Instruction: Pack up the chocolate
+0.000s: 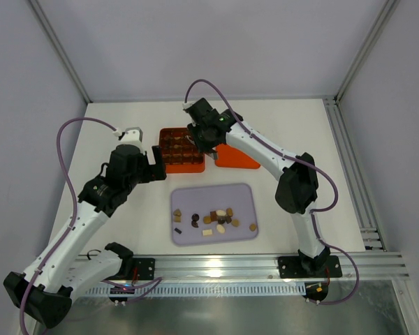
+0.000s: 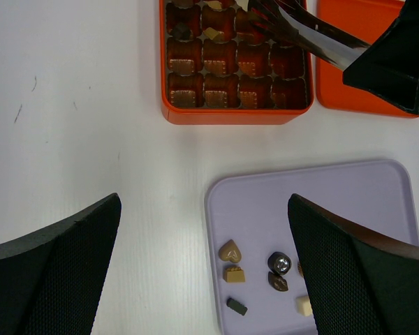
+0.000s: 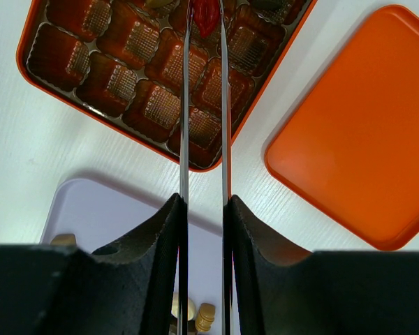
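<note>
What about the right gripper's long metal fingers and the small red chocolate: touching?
Touching. The right wrist view shows the small red chocolate pinched between both fingers over the orange gridded box.

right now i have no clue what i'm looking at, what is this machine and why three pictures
These are two robot arms bolted at a table's near edge. The wide picture comes from a camera above and behind them; the other two come from a camera on each wrist. On the table lie an orange gridded box, its flat orange lid and a lilac tray with loose chocolates. The right gripper pinches a red chocolate over the box. The left gripper is open, holding nothing.
</note>
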You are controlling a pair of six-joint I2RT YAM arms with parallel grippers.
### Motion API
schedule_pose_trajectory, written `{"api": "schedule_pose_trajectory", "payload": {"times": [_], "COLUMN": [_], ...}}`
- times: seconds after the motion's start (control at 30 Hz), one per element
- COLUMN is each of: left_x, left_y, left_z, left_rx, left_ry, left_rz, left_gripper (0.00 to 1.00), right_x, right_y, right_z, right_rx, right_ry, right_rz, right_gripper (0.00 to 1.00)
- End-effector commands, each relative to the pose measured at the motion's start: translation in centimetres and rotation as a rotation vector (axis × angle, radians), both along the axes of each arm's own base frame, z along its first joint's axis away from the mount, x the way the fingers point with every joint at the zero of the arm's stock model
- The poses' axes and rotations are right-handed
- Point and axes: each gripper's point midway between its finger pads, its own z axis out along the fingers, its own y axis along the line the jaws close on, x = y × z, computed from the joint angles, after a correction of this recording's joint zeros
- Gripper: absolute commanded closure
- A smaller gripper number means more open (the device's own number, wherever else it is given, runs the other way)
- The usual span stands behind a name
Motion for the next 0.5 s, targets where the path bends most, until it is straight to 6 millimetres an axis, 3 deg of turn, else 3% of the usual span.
{"api": "schedule_pose_trajectory", "payload": {"times": [0.0,0.47], "left_x": [0.32,0.32], "left_y": [0.08,0.08], "left_z": [0.6,0.6], "left_rx": [-0.018,-0.02], "left_ry": [-0.029,-0.029], "left_rz": [0.012,0.013], "left_gripper": [0.0,0.0], "right_x": [1.14,1.11], "right_y": [0.63,0.7], "right_z": [1.34,0.8], "right_rx": [0.04,0.033], "right_ry": [-0.046,-0.035], "right_rz": [-0.017,-0.013], "right_gripper": [0.66,0.65]}}
